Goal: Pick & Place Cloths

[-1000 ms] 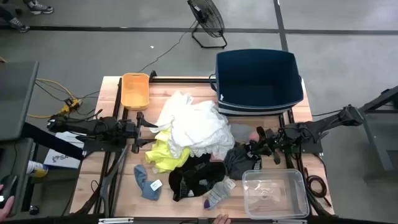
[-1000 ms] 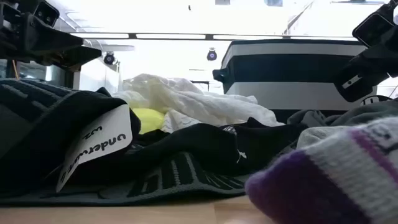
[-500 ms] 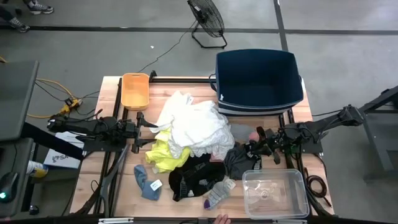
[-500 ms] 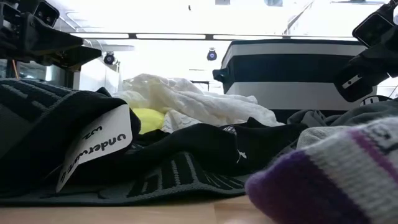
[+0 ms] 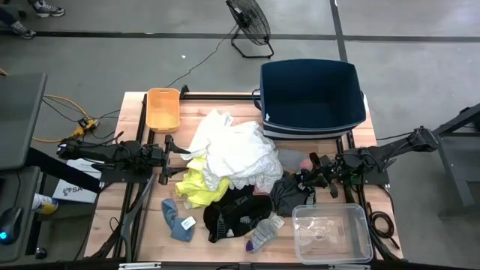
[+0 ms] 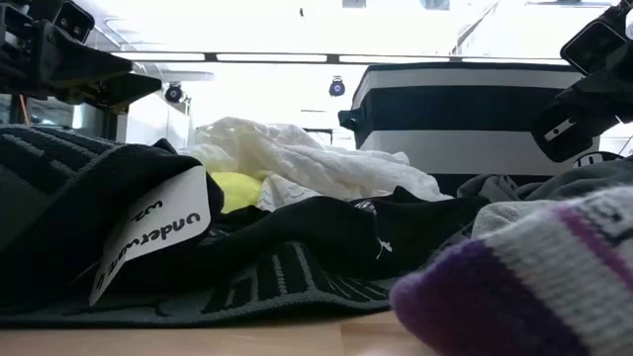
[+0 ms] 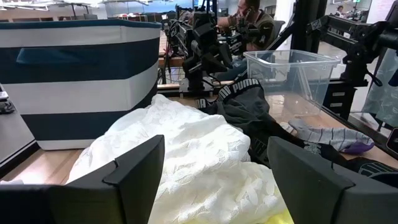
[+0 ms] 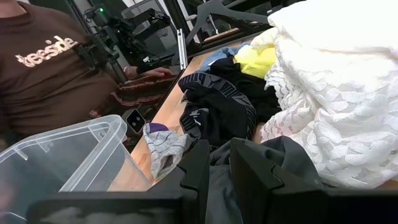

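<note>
Two arms sit low at opposite sides of the wooden surface (image 5: 135, 225), with the heap of cloths between them.

Left gripper (image 5: 182, 160): at the left edge of the heap, fingers (image 7: 134, 168) spread apart, nothing between them. It points at the white lace garment (image 5: 238, 154); the fingertips are just beside its edge, contact not clear.

Right gripper (image 5: 302, 180): at the right edge of the heap, fingers (image 8: 198, 167) drawn nearly together. The dark grey garment (image 5: 289, 196) lies directly under and ahead of them; whether any fabric is pinched, I cannot tell.

Cloths, all on the surface:
- white lace garment on top, centre of the heap, its far edge touching the front of the navy tub (image 5: 311, 94).
- neon yellow piece (image 5: 199, 187) partly under the white one, on the left-gripper side.
- black garment with patterned waistband (image 5: 236, 211) toward the near edge, carrying a white tag (image 6: 153, 237).
- blue-grey sock (image 5: 177, 219) lying apart, near the front left.
- grey sock with a purple end (image 5: 261, 236) at the front, just beside the clear plastic bin (image 5: 331, 232).

Navy tub stands at the far right, nothing visible inside. Orange tray (image 5: 163, 109) at the far left, well apart from the heap.

Person in a brown shirt (image 8: 46, 74) shows beyond the near edge in the right wrist view.
</note>
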Tool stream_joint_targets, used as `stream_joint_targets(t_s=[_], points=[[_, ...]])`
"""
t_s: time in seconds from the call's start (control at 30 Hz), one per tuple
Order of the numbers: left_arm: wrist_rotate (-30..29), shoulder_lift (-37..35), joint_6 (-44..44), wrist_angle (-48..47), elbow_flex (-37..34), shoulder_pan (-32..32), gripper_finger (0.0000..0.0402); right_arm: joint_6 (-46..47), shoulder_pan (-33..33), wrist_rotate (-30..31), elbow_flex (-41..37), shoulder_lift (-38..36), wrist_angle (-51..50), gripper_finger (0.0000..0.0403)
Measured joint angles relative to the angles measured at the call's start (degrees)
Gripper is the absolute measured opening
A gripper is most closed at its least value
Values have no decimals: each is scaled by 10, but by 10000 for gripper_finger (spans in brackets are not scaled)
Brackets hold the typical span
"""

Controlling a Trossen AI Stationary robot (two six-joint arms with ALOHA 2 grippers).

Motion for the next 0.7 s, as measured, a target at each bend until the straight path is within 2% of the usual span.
stream_joint_targets(t_s=[0.4, 0.57, 0.7], points=[[0, 0, 0, 0, 0, 0, 281, -22, 0, 2, 0, 0, 0, 57], [0, 0, 0, 0, 0, 0, 281, -50, -2, 40, 0, 0, 7, 57], [0, 0, 0, 0, 0, 0, 281, 1, -1, 72, 0, 0, 20, 57]])
